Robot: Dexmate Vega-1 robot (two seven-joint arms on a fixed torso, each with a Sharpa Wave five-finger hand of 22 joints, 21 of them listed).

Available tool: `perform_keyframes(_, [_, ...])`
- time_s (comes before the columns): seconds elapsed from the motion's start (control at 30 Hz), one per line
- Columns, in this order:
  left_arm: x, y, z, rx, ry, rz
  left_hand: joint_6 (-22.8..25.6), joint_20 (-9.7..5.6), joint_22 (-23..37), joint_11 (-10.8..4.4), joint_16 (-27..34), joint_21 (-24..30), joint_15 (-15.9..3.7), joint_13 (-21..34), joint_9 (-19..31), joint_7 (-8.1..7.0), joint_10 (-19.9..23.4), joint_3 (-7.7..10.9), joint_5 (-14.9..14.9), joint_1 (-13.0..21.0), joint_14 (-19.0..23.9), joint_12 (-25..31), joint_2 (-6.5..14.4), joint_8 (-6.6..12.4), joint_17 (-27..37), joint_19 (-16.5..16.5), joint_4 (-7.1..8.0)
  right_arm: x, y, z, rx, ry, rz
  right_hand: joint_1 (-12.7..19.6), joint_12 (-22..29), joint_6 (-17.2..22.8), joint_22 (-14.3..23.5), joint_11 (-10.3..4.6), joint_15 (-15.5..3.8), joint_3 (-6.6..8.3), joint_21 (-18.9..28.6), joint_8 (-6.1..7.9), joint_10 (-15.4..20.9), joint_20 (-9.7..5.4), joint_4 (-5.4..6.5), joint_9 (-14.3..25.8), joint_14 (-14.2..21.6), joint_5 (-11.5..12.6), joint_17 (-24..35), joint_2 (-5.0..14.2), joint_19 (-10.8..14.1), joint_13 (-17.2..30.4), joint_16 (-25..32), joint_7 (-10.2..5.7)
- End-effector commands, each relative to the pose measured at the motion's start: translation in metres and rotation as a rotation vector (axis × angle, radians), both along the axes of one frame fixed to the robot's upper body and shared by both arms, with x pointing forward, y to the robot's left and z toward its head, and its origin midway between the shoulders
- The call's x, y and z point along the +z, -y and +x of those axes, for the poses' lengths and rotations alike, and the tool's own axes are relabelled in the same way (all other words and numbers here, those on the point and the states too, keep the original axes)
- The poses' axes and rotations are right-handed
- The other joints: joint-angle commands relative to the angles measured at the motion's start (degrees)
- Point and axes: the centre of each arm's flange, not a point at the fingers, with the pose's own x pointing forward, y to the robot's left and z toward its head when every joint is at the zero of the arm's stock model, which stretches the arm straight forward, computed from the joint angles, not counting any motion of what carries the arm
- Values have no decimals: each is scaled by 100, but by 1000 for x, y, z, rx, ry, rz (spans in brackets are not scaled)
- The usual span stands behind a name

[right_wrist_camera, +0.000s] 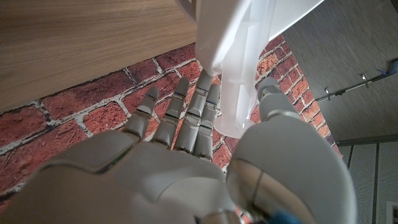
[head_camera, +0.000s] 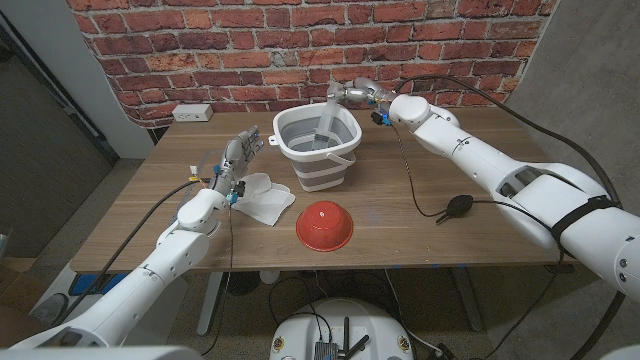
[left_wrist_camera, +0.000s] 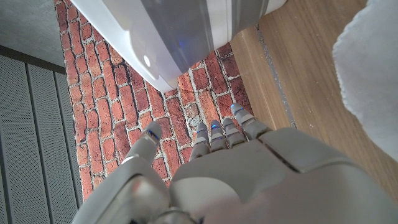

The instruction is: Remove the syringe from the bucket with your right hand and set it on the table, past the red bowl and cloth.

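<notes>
Red plastic bowl (head_camera: 325, 225) seen nearest, white cloth (head_camera: 265, 196) beside. Clear plastic syringe (head_camera: 333, 118) pinched by right robot hand (head_camera: 352, 96) above grey collapsible bucket (head_camera: 316, 147), still mostly inside. Left robot hand (head_camera: 238, 157) spread, idle. Placement on wooden tabletop (head_camera: 400, 205) remains.

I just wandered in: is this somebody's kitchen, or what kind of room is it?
Probably a robot test room, not a kitchen: a brick wall, a wooden table trailing cables, and staged props, a grey bucket and red bowl.

Clear syringe (head_camera: 327, 128) upright in bucket (head_camera: 318, 168)
</notes>
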Motion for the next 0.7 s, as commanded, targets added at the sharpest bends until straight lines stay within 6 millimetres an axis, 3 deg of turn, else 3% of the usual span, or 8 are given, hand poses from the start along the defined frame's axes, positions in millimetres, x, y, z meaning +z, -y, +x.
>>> perform_keyframes(0.03, [0,1,0,-1,4,-3,32,-309,26,1,35,22,13,19,31,-13,30,7,15,-1,58,31,409,3,12,-27,-16,0,-1,-2,-20,16,36,149,63,101,12,-400,-122,9,7,112,413,-26,10,54,85,31,42,36,72,7,81,-90])
perform_keyframes(0.5, [0,1,2,4,-1,-6,36,-311,26,4,35,23,24,19,32,-9,38,0,13,9,59,31,418,3,13,-27,-27,3,1,0,-33,9,61,413,245,631,13,-694,-445,-84,-23,566,1004,-97,37,164,459,41,198,163,231,-17,316,-397])
perform_keyframes(0.7, [-1,0,2,3,1,-9,42,-311,26,10,36,23,25,20,32,-10,36,-3,12,12,59,29,422,5,14,-27,-30,4,0,2,-37,0,72,499,298,803,14,-767,-530,-111,-30,676,1173,-150,44,143,532,50,264,234,270,-9,391,-490])
